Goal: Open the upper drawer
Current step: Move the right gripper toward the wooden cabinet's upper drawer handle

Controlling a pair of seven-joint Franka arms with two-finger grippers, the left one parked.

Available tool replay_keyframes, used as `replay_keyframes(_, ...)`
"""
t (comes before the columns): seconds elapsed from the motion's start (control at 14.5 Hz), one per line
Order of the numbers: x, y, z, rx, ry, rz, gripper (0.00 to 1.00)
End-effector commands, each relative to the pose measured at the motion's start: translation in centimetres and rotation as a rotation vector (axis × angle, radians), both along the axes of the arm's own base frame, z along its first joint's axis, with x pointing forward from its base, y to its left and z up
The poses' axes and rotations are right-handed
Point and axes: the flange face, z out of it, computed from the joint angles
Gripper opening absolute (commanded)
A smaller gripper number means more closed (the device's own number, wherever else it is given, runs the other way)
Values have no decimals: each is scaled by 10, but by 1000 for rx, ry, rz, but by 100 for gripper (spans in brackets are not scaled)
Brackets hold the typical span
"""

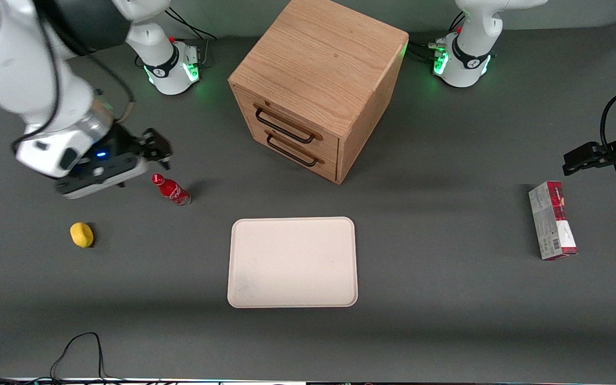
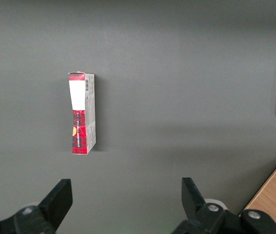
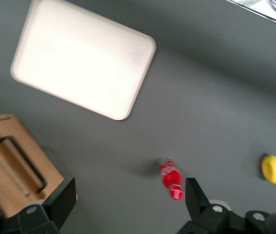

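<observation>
Hovering above the dark grey bench (image 1: pixel 447 331), the right arm's end effector (image 1: pixel 154 147) hangs toward the working arm's end, well apart from the oak cabinet (image 1: pixel 318 64). Its two black fingers (image 3: pixel 64 197) stand wide apart and hold nothing. Just beside the end effector, slightly nearer the front camera, a small red bottle (image 1: pixel 171 189) stands on the bench; the wrist view sees it from above between the spread fingers. A yellow lemon (image 1: pixel 82 235) lies nearer the camera than the bottle, farther from the cabinet.

The cabinet sits mid-bench, turned at an angle, its front facing the working arm's end. The upper drawer (image 1: pixel 281 118) is shut, flush with the cabinet front, its dark bar handle (image 1: pixel 285 126) untouched. The lower drawer (image 1: pixel 296 155) sits directly beneath it, also closed. In front of the cabinet, nearer the camera, a pale rectangular tray (image 1: pixel 292 262) lies flat.

Toward the parked arm's end, well apart from the cabinet, a red and grey carton (image 1: pixel 552 220) lies on its side.
</observation>
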Motion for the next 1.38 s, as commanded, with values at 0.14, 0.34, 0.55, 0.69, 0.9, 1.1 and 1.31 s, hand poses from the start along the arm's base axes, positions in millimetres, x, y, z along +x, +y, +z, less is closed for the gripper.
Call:
replay_keyframes(0.14,-59,122,-9,-11,13,213,100)
replay_keyframes(0.34,-94,172,-29,-41,38,328,100)
replay_keyframes(0.55,-103,181,-42,-47,68,493,100)
replay_keyframes(0.69,-103,179,-43,-40,77,519,100)
replay_keyframes(0.9,-108,178,-42,43,143,558,100)
replay_keyframes(1.1,-111,178,-42,59,161,611,100)
replay_keyframes(1.31,-106,172,-43,126,193,634,100)
